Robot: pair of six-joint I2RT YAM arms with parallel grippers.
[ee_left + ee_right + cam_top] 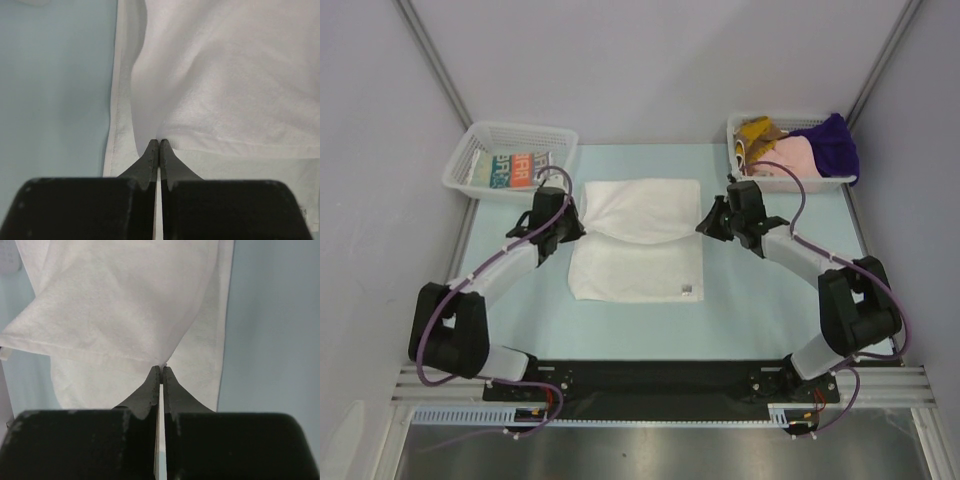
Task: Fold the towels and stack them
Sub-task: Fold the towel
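Drooping fold of soft white terry towel

White mesh basket at table's far left corner, second basket at far right. Table pale blue. Grey walls around. Metal rail along near edge.

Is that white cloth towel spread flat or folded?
Partly folded: the white cloth towel has its far part doubled over the near part, corners pinched by the left gripper and right gripper.

Pale blue table inside plain grey walls, metal corner struts, even light.
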